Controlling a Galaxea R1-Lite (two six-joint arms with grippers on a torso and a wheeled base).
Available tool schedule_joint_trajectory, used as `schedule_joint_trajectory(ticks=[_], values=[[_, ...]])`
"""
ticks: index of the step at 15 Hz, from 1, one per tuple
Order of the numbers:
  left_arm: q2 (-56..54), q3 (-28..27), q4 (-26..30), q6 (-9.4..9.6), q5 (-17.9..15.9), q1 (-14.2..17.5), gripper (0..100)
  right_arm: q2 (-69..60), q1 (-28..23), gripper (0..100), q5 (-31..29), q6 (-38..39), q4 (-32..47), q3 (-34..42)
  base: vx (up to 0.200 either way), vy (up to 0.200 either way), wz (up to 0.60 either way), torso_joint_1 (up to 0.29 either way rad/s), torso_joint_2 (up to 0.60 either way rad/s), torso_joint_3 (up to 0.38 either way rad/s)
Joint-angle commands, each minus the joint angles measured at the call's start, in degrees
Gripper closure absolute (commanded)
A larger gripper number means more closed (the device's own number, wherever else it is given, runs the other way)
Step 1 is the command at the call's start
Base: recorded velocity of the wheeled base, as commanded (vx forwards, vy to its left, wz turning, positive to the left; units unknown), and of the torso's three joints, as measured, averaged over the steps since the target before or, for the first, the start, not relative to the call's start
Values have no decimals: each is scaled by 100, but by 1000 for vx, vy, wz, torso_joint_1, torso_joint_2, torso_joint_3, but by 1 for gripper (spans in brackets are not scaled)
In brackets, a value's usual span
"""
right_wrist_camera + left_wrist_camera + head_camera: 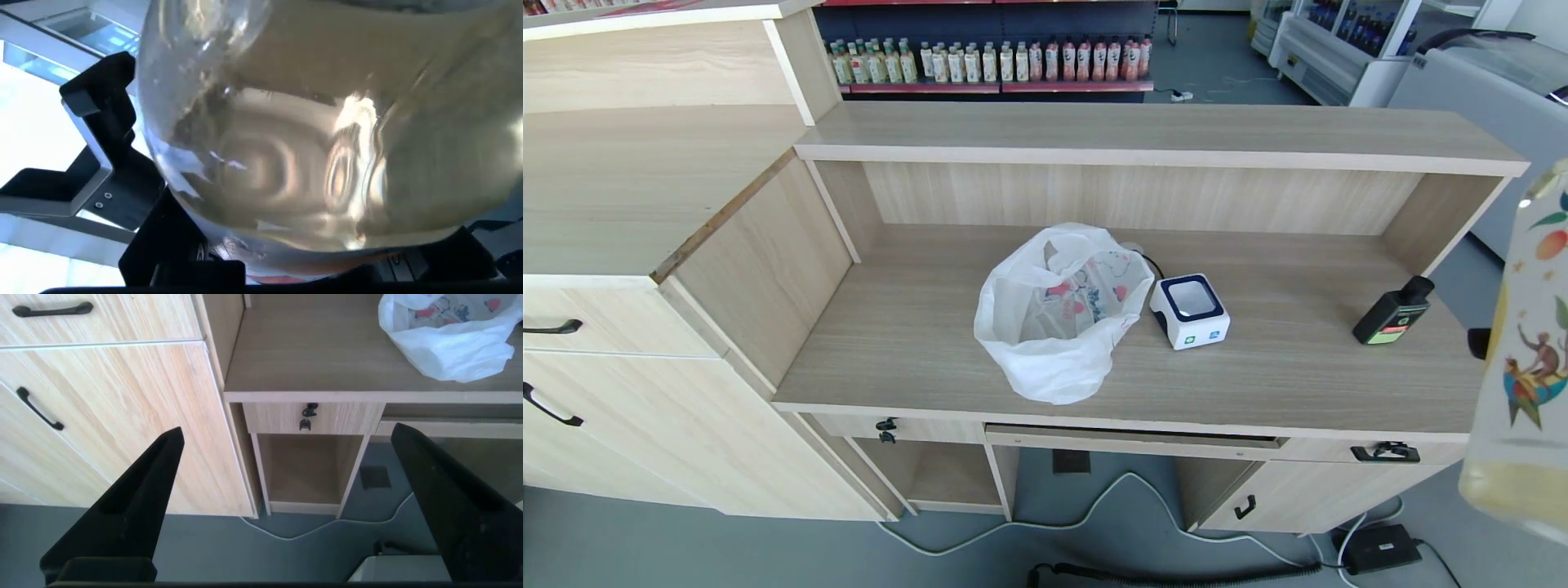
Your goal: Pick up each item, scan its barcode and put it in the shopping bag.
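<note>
Drink bottle — full, heavy, probably slippery; best held mid-body. Right fingers closed round it; left fingers wide apart, empty.

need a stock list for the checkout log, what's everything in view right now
shopping bag: one, white plastic, open, middle of the counter
barcode scanner: one, white with dark blue top, just right of the bag
dark bottle: one, black with green label, near the counter's right end
drink bottle: one, clear with pale yellow liquid, held up off the counter's right end
counter: one, light wood
shelf bottles: one long row, white, green and pink, store shelf behind
cables: white and black, floor under the counter
left pincer: black, open, low before the cabinet
right pincer: black, shut on the drink bottle
</note>
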Motion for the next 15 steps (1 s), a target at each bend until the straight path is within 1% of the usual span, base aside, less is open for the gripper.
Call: schedule_joint_trajectory(ticks=[1, 5, 10, 15], values=[[-2, 0, -1, -1, 4, 0, 0, 15, 14, 100, 37, -177, -92, 153, 0, 0, 0, 0, 0, 0], [-2, 0, -1, -1, 4, 0, 0, 103, 67, 100, 28, -599, -215, 285, 0, 0, 0, 0, 0, 0], [-2, 0, -1, -1, 4, 0, 0, 15, 67, 100, 28, -863, -215, 549, 0, 0, 0, 0, 0, 0], [-2, 0, -1, -1, 4, 0, 0, 59, 49, 100, 28, -1030, -215, 549, 0, 0, 0, 0, 0, 0]])
